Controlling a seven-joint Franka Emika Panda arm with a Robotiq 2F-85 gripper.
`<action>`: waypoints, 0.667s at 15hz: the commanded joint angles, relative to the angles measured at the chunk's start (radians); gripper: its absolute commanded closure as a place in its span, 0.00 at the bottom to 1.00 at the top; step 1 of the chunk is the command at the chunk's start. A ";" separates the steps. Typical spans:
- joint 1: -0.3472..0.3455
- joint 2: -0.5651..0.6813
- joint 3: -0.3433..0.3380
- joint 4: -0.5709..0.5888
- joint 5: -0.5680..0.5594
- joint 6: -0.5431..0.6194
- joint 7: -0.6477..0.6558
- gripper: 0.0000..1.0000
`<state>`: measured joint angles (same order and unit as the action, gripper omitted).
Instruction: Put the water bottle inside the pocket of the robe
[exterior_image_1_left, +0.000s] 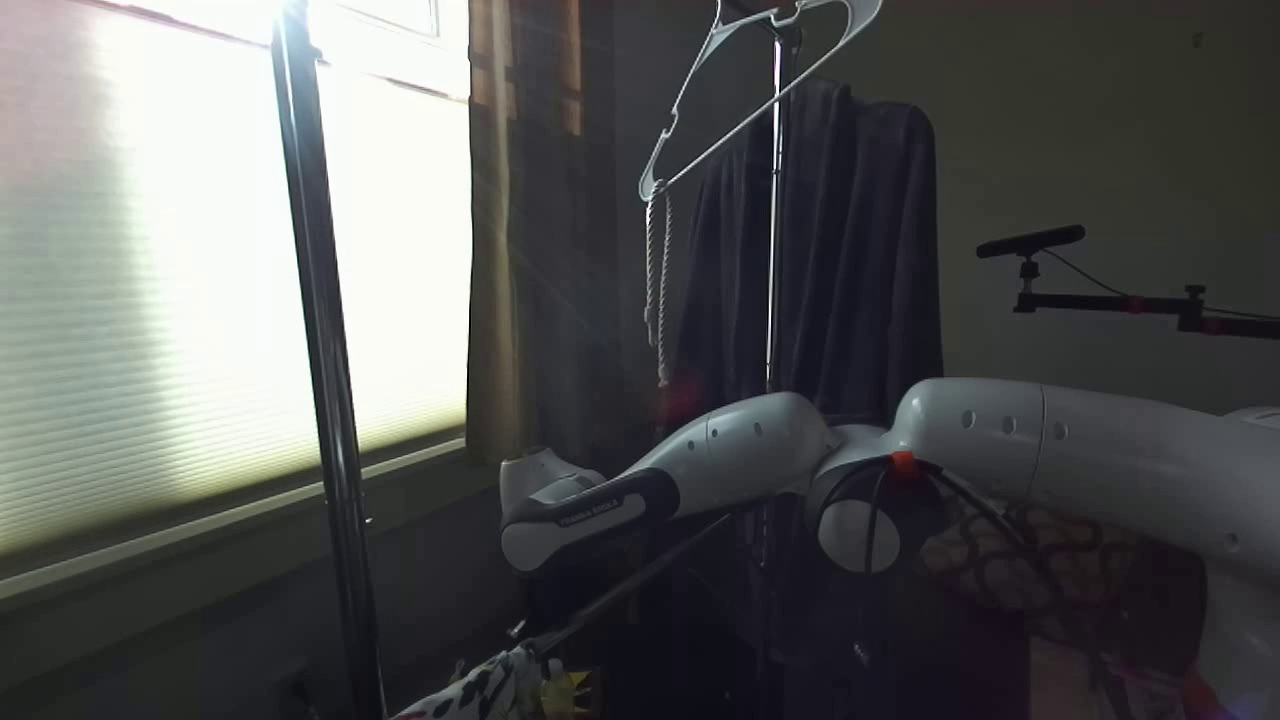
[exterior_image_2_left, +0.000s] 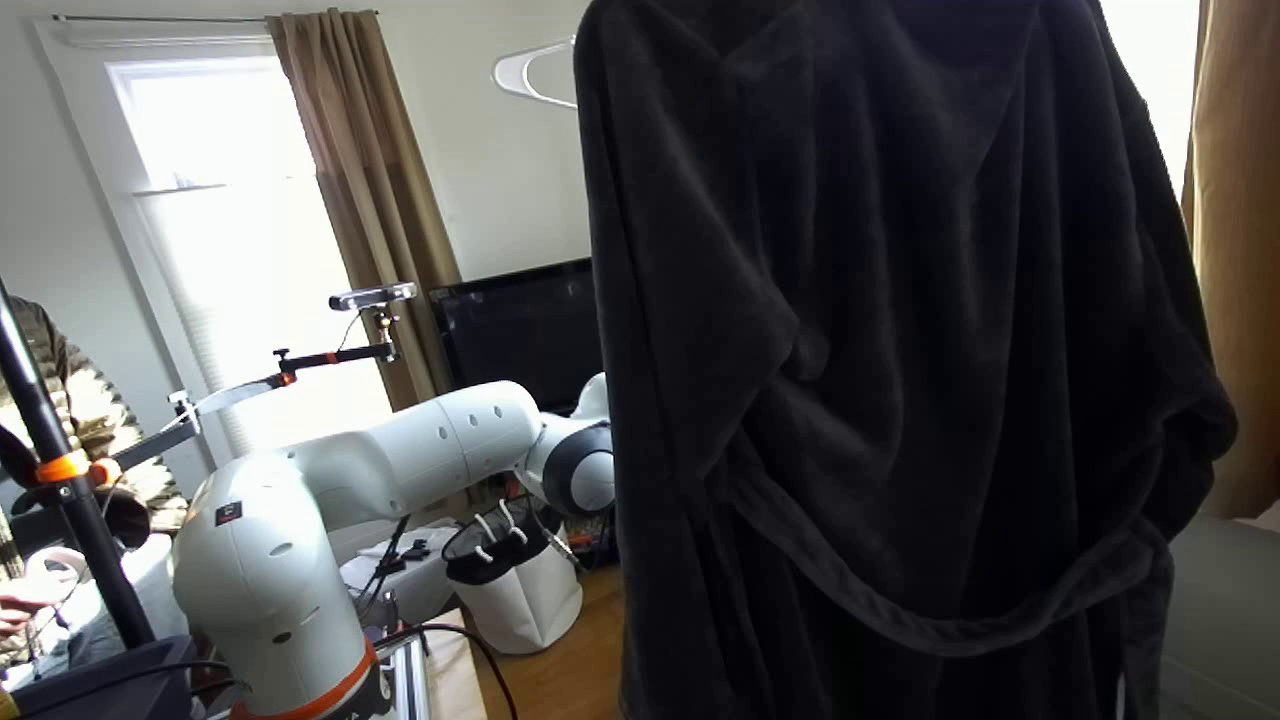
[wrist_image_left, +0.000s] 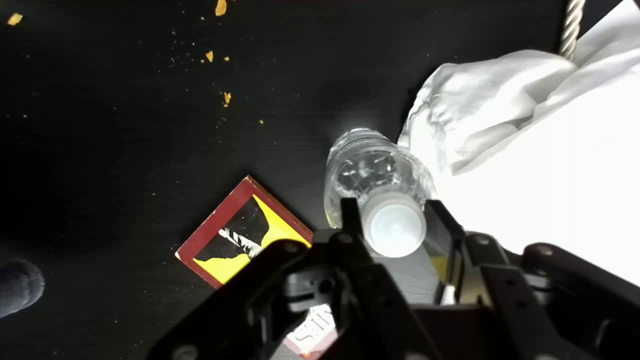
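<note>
The clear water bottle with a white cap is in the middle of the wrist view. It looks upright over a dark surface. My gripper reaches down onto it, with its two fingers close on both sides of the cap and neck, so it looks shut on the bottle. In an exterior view no bottle shape can be made out, and the gripper there is lost in the dark. The dark robe hangs large in an exterior view, with its belt tied across. It also hangs behind the arm. No pocket opening is clearly visible.
White cloth with a rope lies against the bottle's right side. A red and yellow box is at its left. A pale hanger and metal poles stand near the arm. A white bag is behind.
</note>
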<state>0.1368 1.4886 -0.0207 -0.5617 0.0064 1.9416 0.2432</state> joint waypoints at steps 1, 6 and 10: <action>0.009 0.000 -0.010 -0.023 -0.013 0.025 0.034 0.68; 0.007 0.000 -0.009 -0.031 -0.011 0.026 0.034 0.91; 0.011 -0.001 0.005 0.021 -0.004 0.014 0.009 0.92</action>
<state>0.1386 1.4876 -0.0224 -0.5652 0.0063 1.9420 0.2538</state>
